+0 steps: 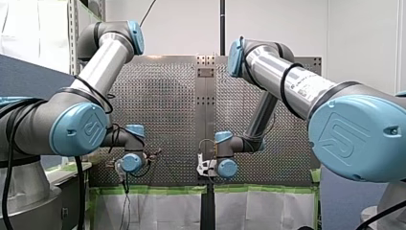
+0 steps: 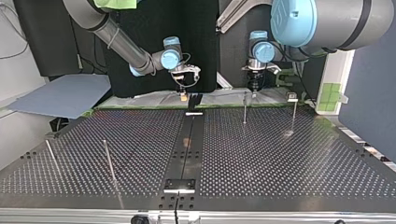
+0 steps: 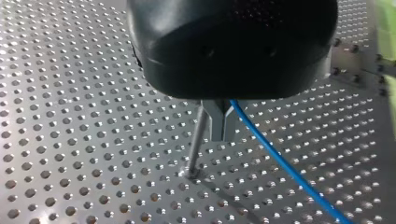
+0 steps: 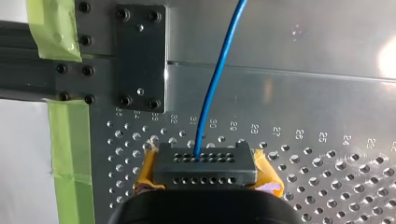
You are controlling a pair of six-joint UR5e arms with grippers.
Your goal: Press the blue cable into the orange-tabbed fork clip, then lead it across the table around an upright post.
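Spanning the top view, a perforated metal surface [image 2: 280, 154] is shown, with thin upright posts [image 2: 109, 161] standing on it. My left arm [image 2: 327, 21] and my right arm [image 2: 116, 39] are held over its far edge. In the left wrist view, my left jaws are pinched on the blue cable [image 3: 261, 135], just beside one post [image 3: 197, 142]. In the right wrist view, my right jaws, yellow-padded, are closed on the same cable.
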